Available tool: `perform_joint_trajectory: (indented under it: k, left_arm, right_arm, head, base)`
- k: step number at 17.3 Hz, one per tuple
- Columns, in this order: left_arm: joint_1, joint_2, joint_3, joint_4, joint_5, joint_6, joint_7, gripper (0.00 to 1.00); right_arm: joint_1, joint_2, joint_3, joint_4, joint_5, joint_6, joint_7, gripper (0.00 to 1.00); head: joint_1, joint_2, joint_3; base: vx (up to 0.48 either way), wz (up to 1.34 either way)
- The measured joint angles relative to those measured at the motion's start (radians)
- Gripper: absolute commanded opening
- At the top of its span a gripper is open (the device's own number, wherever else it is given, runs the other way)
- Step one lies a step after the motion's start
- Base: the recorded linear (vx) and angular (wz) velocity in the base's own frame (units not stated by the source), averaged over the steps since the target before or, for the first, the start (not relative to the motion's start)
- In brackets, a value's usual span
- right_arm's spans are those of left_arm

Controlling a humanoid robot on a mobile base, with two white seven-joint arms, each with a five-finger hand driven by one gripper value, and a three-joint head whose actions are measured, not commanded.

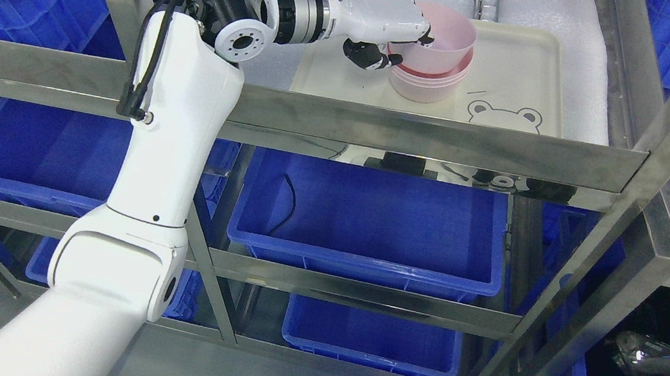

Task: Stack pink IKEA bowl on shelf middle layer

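One arm (141, 188) is in view, with one hand (383, 16). Pink bowls (433, 55) sit nested in a single stack; at least three rims show, the exact count unclear. One cream tray (518, 76) holds them. At least six blue bins (370, 218) are visible around one steel shelf (432, 137).

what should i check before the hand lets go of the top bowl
1. Left hand grips the top bowl at its left rim: ok.
2. Top bowl seated in the stack: not ok, it sits tilted and high, with a gap on the left.
3. Stack stands on the tray: ok.
4. Stack clear of the tray's rim: ok, bare tray shows around it.
5. Fingers inside the bowl free to pull out: cannot tell, the hand hides them.
6. Right hand out of the way: ok, it is not in view.
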Motion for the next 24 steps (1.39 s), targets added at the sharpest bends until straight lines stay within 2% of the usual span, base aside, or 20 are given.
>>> perform_joint_trajectory:
  k: [2, 3, 6, 11, 15, 19, 24]
  left_arm:
    - [-0.004, 0.000, 0.001, 0.008, -0.003, 0.001, 0.004, 0.22]
    - [-0.007, 0.000, 0.002, 0.011, -0.004, 0.001, 0.011, 0.28]
    - [-0.015, 0.000, 0.005, 0.019, -0.006, 0.003, 0.057, 0.60]
    - [-0.020, 0.000, 0.009, 0.027, -0.005, 0.003, 0.086, 0.73]
    - [-0.017, 0.000, 0.032, 0.022, 0.077, 0.005, 0.090, 0.72]
    - [0.019, 0.000, 0.032, 0.001, 0.404, 0.028, 0.091, 0.74]
    - [0.096, 0.000, -0.047, -0.045, 0.651, 0.078, 0.148, 0.75]
  right_arm:
    - [0.000, 0.000, 0.000, 0.000, 0.000, 0.000, 0.000, 1.00]
    - [0.000, 0.000, 0.000, 0.000, 0.000, 0.000, 0.000, 1.00]
    - [0.000, 0.000, 0.000, 0.000, 0.000, 0.000, 0.000, 1.00]
    - [0.000, 0.000, 0.000, 0.000, 0.000, 0.000, 0.000, 1.00]
    - [0.000, 0.000, 0.000, 0.000, 0.000, 0.000, 0.000, 1.00]
    - [0.000, 0.000, 0.000, 0.000, 0.000, 0.000, 0.000, 1.00]
    - [0.000, 0.000, 0.000, 0.000, 0.000, 0.000, 0.000, 1.00]
  head:
    - [0.0000, 0.000, 0.000]
    - [0.0000, 0.000, 0.000]
    - [0.0000, 0.000, 0.000]
    - [0.0000, 0.000, 0.000]
    - [0.0000, 0.000, 0.000]
    - [0.0000, 0.000, 0.000]
    - [0.0000, 0.000, 0.000]
  base:
    - [0.000, 0.00]
    - [0.000, 0.00]
    - [0.000, 0.00]
    - [0.000, 0.00]
    - [0.000, 0.00]
    - [-0.002, 0.02]
    - [-0.017, 0.10]
